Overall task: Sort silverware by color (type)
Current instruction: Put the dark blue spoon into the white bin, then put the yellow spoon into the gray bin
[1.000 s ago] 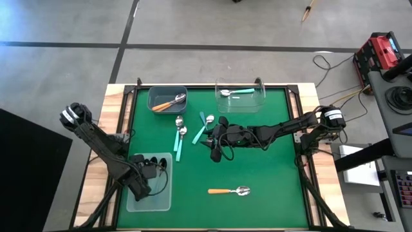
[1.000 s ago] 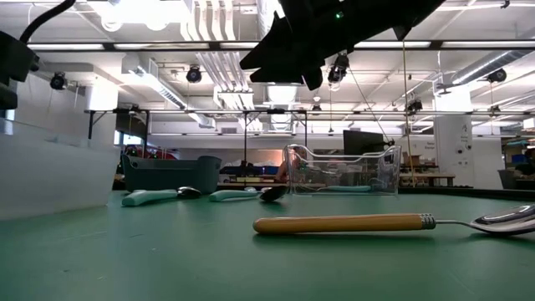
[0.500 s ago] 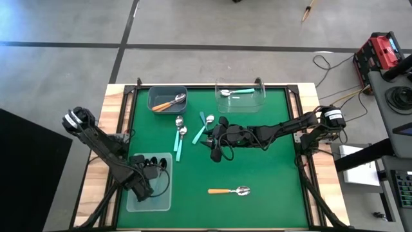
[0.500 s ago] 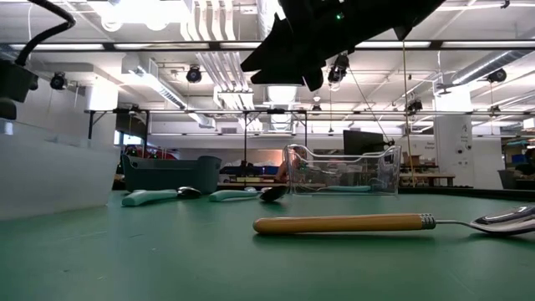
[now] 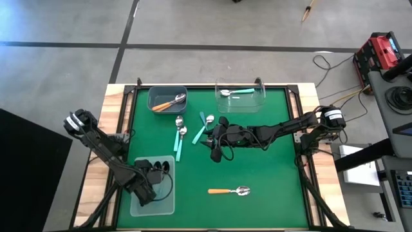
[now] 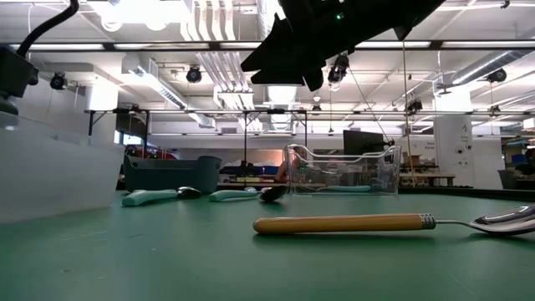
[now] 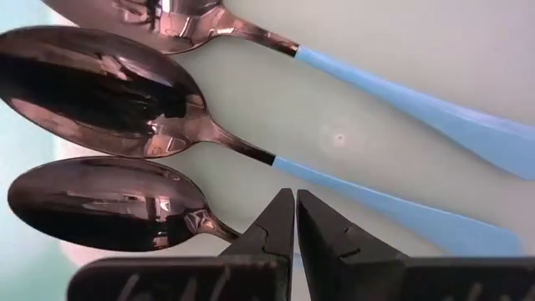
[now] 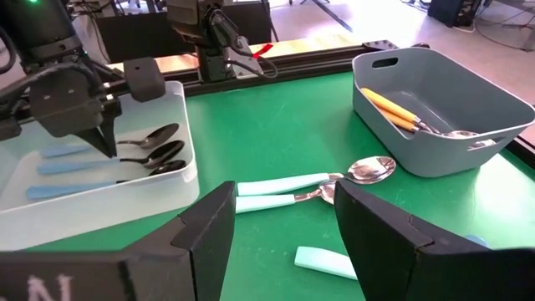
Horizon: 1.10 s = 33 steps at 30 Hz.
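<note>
My left gripper [image 7: 295,219] is shut and points down into a translucent tray [image 5: 136,205] at the table's near left. Three dark-bowled spoons with light-blue handles [image 7: 109,92] lie flat in the tray. My right gripper [image 5: 215,153] hovers open and empty above the table's middle. Teal-handled spoons [image 5: 178,138] [image 8: 284,184] lie flat on the mat to its left. One orange-handled spoon [image 5: 230,191] [image 6: 351,223] lies near the front edge. My left gripper's shut fingertips [image 7: 280,213] come from above over the handle of one dark spoon [image 7: 109,205], just behind its bowl. The fingers hide that spot. I cannot tell whether they touch the spoon or the tray floor.
A grey bin [image 5: 168,98] at the far left holds orange-handled spoons [image 8: 401,113]. A clear bin [image 5: 240,95] at the far middle holds a teal-handled spoon. Bare green mat lies right of the orange spoon and along the table's right side.
My left gripper has shifted a little toward the table's near edge and to the right. The translucent tray has slid the same way with it. The spoons on the mat lie where they were.
</note>
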{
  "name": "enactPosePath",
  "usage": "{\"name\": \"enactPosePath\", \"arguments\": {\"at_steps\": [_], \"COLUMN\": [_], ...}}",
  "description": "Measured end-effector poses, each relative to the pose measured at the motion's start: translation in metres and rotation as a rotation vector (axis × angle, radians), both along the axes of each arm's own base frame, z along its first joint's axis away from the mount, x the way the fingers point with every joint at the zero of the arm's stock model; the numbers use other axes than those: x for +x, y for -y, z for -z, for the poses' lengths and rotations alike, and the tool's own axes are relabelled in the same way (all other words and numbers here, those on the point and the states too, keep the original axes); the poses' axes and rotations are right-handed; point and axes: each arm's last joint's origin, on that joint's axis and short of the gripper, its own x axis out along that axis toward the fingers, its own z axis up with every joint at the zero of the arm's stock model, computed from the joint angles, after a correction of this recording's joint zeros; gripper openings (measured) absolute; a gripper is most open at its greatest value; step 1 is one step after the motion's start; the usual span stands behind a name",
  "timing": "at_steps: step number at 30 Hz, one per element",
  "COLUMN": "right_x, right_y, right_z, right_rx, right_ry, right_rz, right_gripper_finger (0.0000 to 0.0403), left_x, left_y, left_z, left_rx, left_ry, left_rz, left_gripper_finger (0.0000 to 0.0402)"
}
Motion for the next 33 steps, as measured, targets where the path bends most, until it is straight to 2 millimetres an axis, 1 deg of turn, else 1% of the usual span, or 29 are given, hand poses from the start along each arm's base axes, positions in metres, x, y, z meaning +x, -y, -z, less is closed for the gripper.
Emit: {"name": "enactPosePath", "arguments": {"at_steps": [5,9,12,17,21,25,29,33], "right_x": [0.0,0.0,-0.001,-0.002,-0.002,0.002,0.011,0.025], "right_y": [0.0,-0.003,-0.008,-0.014,-0.014,-0.014,-0.012,-0.003], "right_z": [0.0,0.0,0.0,-0.001,-0.003,-0.014,-0.028,-0.038], "right_rx": [0.011,0.015,0.008,0.017,0.071,0.081,0.078,0.079], "right_ry": [0.001,0.0,-0.001,0.002,-0.005,-0.08,-0.122,-0.158], "right_rz": [0.004,-0.007,-0.026,-0.042,-0.026,-0.016,-0.005,0.027], "right_gripper_finger": [0.0196,0.0196,0.0196,0.0196,0.0196,0.0196,0.0196,0.0196], "left_x": [0.0,0.002,0.006,0.015,0.015,0.009,0.003,-0.003], "left_y": [0.001,0.002,0.005,0.008,0.0,-0.012,-0.024,-0.038], "left_z": [-0.006,-0.019,-0.032,-0.058,-0.077,-0.099,-0.119,-0.137], "left_rx": [0.018,0.058,0.114,0.222,0.313,0.415,0.552,0.717], "left_ry": [-0.019,-0.028,0.033,0.217,0.353,0.499,0.631,0.715], "left_rz": [0.0,0.016,0.073,0.227,0.301,0.334,0.37,0.387], "left_gripper_finger": [0.0,0.0,0.0,0.0,0.0,0.0,0.0,0.0]}}
